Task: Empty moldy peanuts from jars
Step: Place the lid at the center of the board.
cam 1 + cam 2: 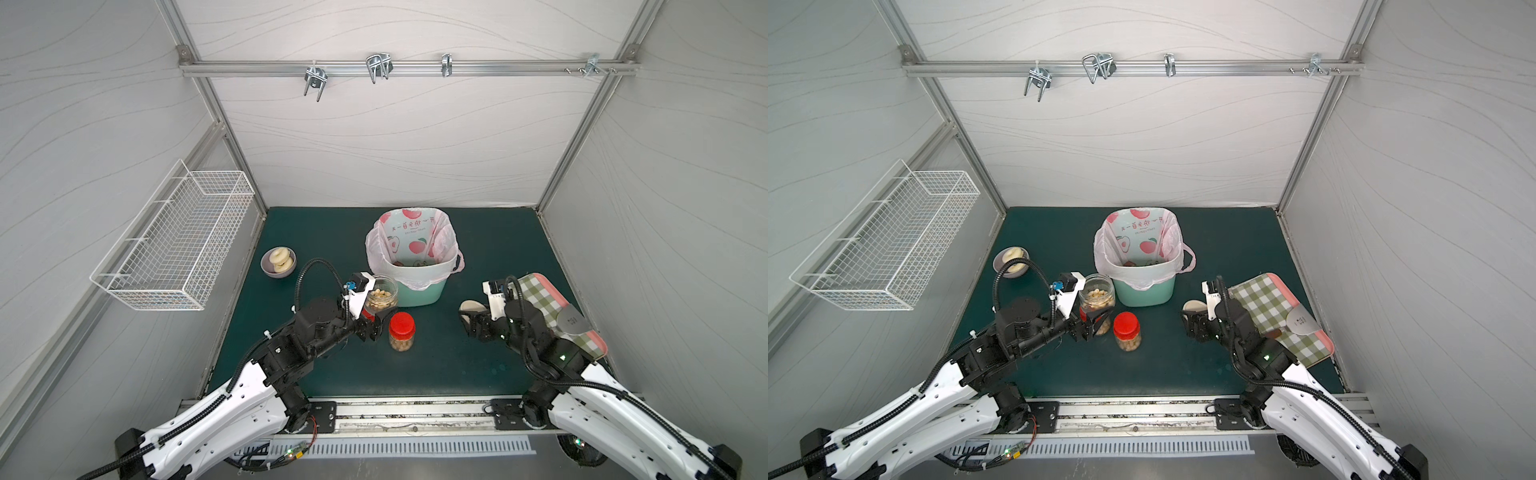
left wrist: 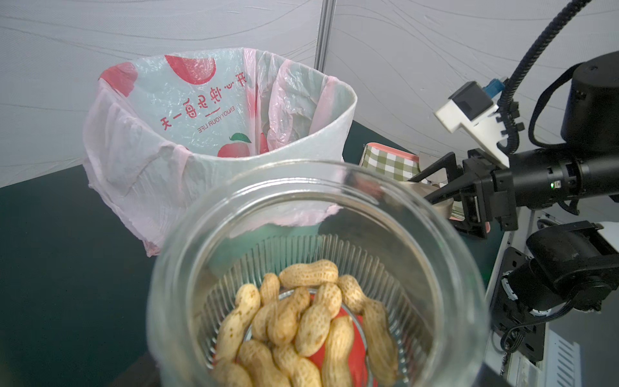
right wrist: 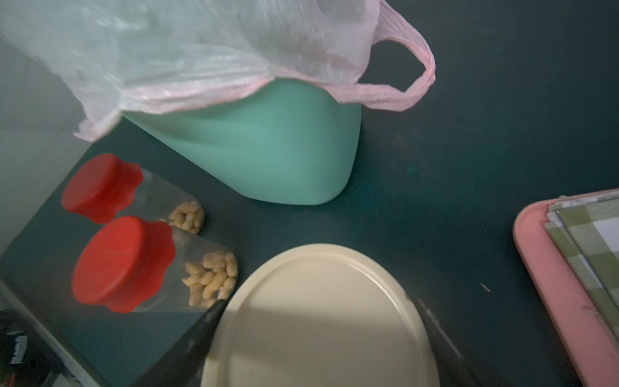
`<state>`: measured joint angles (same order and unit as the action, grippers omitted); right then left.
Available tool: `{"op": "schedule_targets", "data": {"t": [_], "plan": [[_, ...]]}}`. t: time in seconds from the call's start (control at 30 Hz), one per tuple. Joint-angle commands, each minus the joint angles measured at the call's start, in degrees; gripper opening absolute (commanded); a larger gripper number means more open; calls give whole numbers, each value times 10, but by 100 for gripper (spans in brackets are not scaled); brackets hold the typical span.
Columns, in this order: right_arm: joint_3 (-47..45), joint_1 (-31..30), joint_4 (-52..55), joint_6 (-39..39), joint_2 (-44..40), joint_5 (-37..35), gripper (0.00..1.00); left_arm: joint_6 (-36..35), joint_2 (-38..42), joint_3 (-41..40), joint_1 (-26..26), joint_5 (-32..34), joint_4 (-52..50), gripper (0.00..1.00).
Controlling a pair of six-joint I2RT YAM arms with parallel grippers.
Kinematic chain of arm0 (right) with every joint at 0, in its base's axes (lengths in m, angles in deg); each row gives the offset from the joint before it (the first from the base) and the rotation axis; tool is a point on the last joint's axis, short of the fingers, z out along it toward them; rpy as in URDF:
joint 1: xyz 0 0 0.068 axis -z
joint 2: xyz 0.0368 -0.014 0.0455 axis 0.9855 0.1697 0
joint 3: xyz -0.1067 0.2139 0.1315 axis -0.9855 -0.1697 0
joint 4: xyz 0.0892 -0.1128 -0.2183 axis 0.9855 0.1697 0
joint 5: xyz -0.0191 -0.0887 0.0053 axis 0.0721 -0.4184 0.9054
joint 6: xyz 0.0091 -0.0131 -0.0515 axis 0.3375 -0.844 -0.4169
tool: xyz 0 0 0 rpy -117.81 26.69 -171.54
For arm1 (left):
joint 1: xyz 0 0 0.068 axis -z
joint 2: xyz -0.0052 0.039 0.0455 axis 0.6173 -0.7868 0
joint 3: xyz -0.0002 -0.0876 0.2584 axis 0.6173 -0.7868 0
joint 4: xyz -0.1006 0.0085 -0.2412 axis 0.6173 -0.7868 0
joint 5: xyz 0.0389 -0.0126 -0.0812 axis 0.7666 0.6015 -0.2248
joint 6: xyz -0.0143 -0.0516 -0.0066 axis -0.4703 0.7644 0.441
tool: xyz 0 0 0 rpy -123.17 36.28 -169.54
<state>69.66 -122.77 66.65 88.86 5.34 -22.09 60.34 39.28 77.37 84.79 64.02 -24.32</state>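
My left gripper [image 1: 371, 321] is shut on the squat wide jar [image 1: 382, 292], which has no lid and stands upright, lifted beside the bin [image 1: 417, 293]. The moldy peanuts [image 2: 301, 318] lie in its bottom; my fingers are hidden behind the glass in the left wrist view. A tall jar with a red lid [image 1: 402, 330] stands on the mat just right of that gripper. A second red-lidded jar [image 3: 100, 187] stands behind it, mostly hidden in both top views. My right gripper [image 1: 471, 318] is shut on the beige lid [image 3: 321, 318], held low over the mat.
The mint-green bin with a pink fruit-print bag [image 1: 1144, 291] stands at the mat's middle. A pink tray with a checked cloth [image 1: 544, 303] lies under the right arm. A bowl of ring pastries [image 1: 278, 262] sits at the left. A wire basket [image 1: 174, 245] hangs on the left wall.
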Motion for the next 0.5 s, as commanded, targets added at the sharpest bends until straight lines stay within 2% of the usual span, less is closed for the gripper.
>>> {"op": "schedule_targets", "data": {"t": [0.0,0.27,0.47], "plan": [[-25,-15,-77,19,7,-66,56,-11,15,4,3,17,63,0],[-84,-19,-198,26,99,-102,55,-11,19,-4,3,26,65,0],[-136,-19,-282,15,120,-130,57,-8,39,-15,3,35,65,0]]}}
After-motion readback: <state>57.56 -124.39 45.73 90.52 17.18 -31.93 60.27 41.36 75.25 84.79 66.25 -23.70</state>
